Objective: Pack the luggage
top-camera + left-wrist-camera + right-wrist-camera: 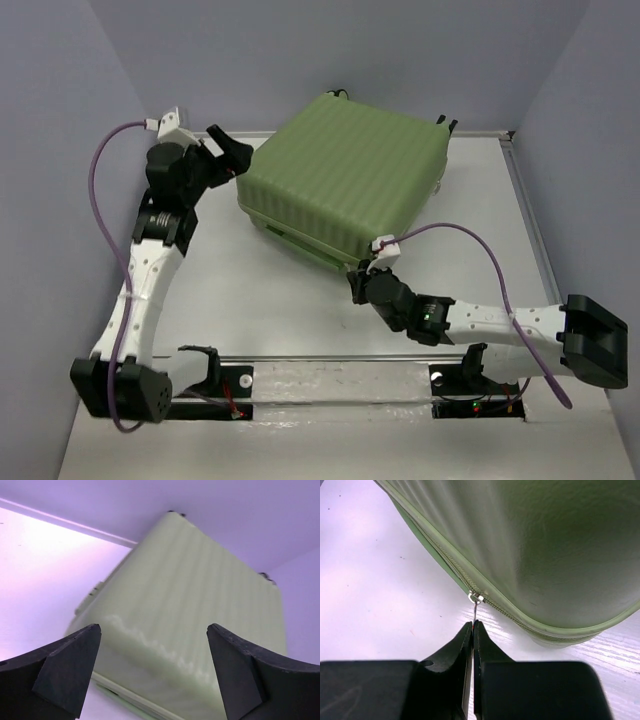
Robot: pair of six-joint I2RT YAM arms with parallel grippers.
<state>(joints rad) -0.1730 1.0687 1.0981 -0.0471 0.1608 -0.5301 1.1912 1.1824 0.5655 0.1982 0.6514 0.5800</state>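
Note:
The luggage, a light-green ribbed hard-shell suitcase, lies closed on the white table, lid on top. My left gripper is open beside its left corner, and in the left wrist view the shell fills the space beyond the wide-apart fingers. My right gripper is at the suitcase's near corner. In the right wrist view it is shut on the thin metal zipper pull that hangs from the slider on the zipper track.
White table with a raised rail at the back and the right edge. Grey-blue walls enclose the table on three sides. The arm bases sit on a bar at the near edge.

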